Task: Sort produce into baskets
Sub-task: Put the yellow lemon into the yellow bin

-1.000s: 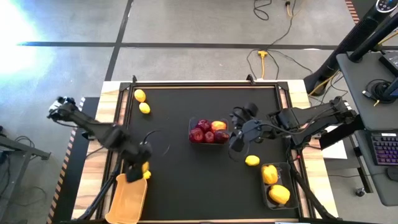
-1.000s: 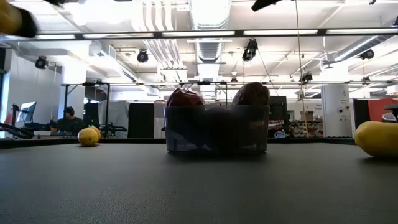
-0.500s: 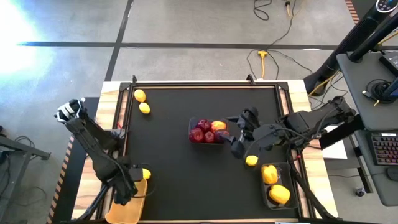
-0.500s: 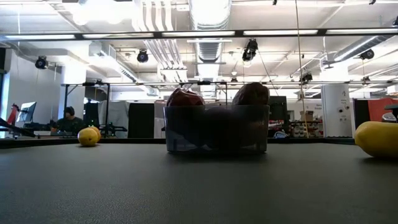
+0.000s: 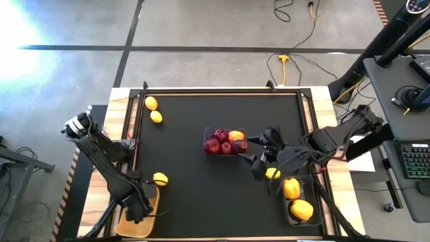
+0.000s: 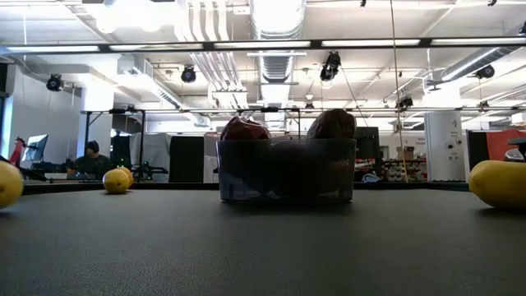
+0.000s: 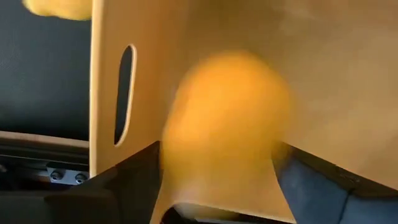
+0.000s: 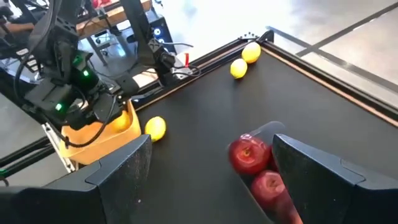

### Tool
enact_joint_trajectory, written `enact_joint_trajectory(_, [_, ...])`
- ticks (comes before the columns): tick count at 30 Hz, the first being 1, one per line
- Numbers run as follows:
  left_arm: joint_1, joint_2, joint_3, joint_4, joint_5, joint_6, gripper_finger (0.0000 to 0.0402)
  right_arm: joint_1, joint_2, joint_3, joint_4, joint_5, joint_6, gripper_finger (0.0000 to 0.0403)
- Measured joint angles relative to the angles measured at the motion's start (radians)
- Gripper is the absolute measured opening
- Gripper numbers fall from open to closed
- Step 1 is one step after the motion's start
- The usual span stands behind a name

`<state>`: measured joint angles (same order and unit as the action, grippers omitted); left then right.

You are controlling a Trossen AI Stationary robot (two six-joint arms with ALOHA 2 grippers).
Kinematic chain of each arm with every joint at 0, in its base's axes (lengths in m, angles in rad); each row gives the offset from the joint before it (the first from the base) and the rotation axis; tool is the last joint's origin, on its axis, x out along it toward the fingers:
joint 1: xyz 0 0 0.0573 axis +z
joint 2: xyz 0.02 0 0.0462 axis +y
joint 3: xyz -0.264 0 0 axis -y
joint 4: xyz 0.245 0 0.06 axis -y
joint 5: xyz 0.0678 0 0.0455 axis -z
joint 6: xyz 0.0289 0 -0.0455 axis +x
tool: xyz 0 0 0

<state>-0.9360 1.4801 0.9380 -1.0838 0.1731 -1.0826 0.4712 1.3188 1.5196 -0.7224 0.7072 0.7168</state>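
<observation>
Left tool (image 5: 138,207) hangs over the orange bin (image 5: 127,227), fingers apart around a lemon (image 7: 227,124). Right tool (image 5: 267,176), fingers apart, hovers above another lemon (image 5: 272,173).

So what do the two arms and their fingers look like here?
Both arms are dark, jointed links with black cables running along them. The left arm has a pale grey fitting at its outer end. The right gripper has broad, flat, dark fingers with angular edges.

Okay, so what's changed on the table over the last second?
The left hand carried its lemon down into the orange basket; whether it has let go is unclear. A second lemon beside that basket shifted slightly. The right hand, open, moved over the loose lemon. The clear basket and far lemons stayed put.
</observation>
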Motion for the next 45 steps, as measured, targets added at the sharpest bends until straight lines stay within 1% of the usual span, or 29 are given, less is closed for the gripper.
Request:
enact_joint_trajectory(4, [0.0, -0.034, 0.036, -0.022, 0.029, 0.006, 0.0305, 0.0, 0.017, 0.0, 0.0, 0.0, 0.005, 0.0325])
enact_joint_trajectory(8, [0.0, -0.073, 0.107, -0.122, 0.04, 0.059, 0.0318, 0.0, 0.024, 0.0, 0.0, 0.001, -0.002, 0.0325])
enact_joint_trajectory(10, [0.001, -0.095, 0.16, -0.165, -0.009, 0.102, 0.0318, -0.002, 0.027, 0.0, 0.0, 0.002, -0.003, 0.0325])
enact_joint_trajectory(13, [0.028, -0.125, 0.227, -0.198, -0.163, 0.149, 0.0315, -0.002, 0.029, 0.0, 0.0, 0.002, -0.007, 0.0325])
enact_joint_trajectory(15, [0.085, -0.136, 0.24, -0.206, -0.22, 0.193, 0.0312, -0.003, 0.032, 0.001, 0.002, 0.004, -0.007, 0.0325])
enact_joint_trajectory(19, [0.252, -0.142, 0.214, -0.194, -0.263, 0.332, 0.0301, -0.002, 0.04, 0.001, 0.0, 0.002, 0.001, 0.0325])
enact_joint_trajectory(21, [0.346, -0.141, 0.182, -0.156, -0.262, 0.389, 0.0296, -0.001, 0.04, 0.001, -0.004, -0.006, 0.012, 0.0325])
enact_joint_trajectory(23, [0.422, -0.136, 0.145, -0.085, -0.231, 0.42, 0.0293, 0.002, 0.04, 0.001, -0.004, -0.01, 0.029, 0.0325])
enact_joint_trajectory(25, [0.474, -0.119, 0.112, -0.059, -0.208, 0.43, 0.0291, 0.005, 0.042, 0.001, -0.004, -0.026, 0.042, 0.0325])
enact_joint_trajectory(29, [0.507, -0.056, 0.085, -0.055, -0.197, 0.47, 0.0297, 0.02, 0.044, 0.001, -0.004, -0.034, 0.056, 0.0325])
enact_joint_trajectory(36, [0.513, 0.095, 0.101, -0.046, -0.185, 0.443, 0.0336, 0.021, 0.044, 0.001, -0.005, -0.034, 0.069, 0.0325])
enact_joint_trajectory(38, [0.517, 0.142, 0.102, -0.045, -0.153, 0.443, 0.0345, 0.02, 0.044, 0.001, -0.005, -0.034, 0.072, 0.0325])
enact_joint_trajectory(41, [0.519, 0.211, 0.106, -0.049, -0.083, 0.444, 0.0349, 0.02, 0.044, 0.001, -0.005, -0.034, 0.096, 0.0325])
enact_joint_trajectory(45, [0.519, 0.278, 0.109, -0.07, -0.1, 0.446, 0.0348, 0.022, 0.044, 0.001, -0.005, -0.034, 0.121, 0.0325])
